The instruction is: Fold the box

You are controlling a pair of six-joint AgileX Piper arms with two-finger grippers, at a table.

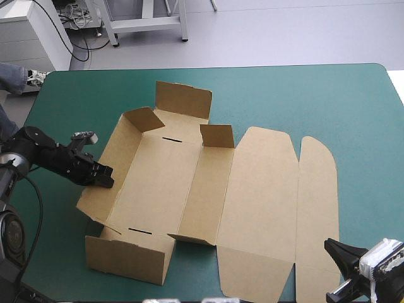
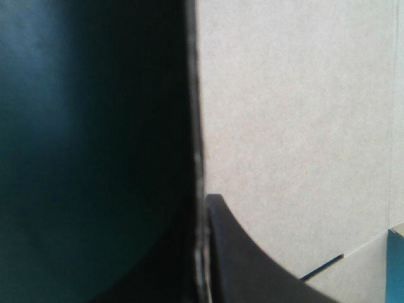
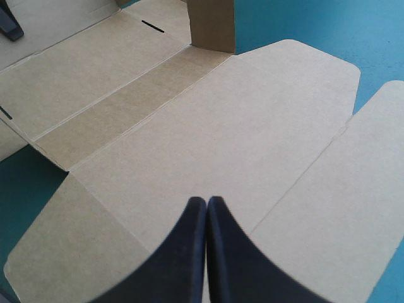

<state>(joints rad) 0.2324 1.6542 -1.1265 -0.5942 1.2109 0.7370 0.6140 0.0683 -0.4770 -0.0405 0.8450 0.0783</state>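
The brown box (image 1: 189,183) lies half raised in the high view: left wall up, two far flaps (image 1: 183,100) standing, a near wall (image 1: 129,255) upright, and the lid (image 1: 259,202) and its tuck flap (image 1: 315,208) flat to the right. My left gripper (image 1: 104,177) is at the left wall's upper edge, shut on it. In the left wrist view that edge (image 2: 197,126) runs between the fingers, with one black finger (image 2: 252,265) on the inner board. My right gripper (image 3: 207,203) is shut with nothing in it and hovers over the near end of the lid (image 3: 252,126), by the table's near right corner (image 1: 338,249).
Bare teal-green cover (image 1: 353,113) stretches along the far side and right of the box. The lid's near end reaches close to the table's front edge. A narrow slot (image 1: 140,231) shows in the box floor. The left gripper's fingertip (image 3: 9,25) appears far off in the right wrist view.
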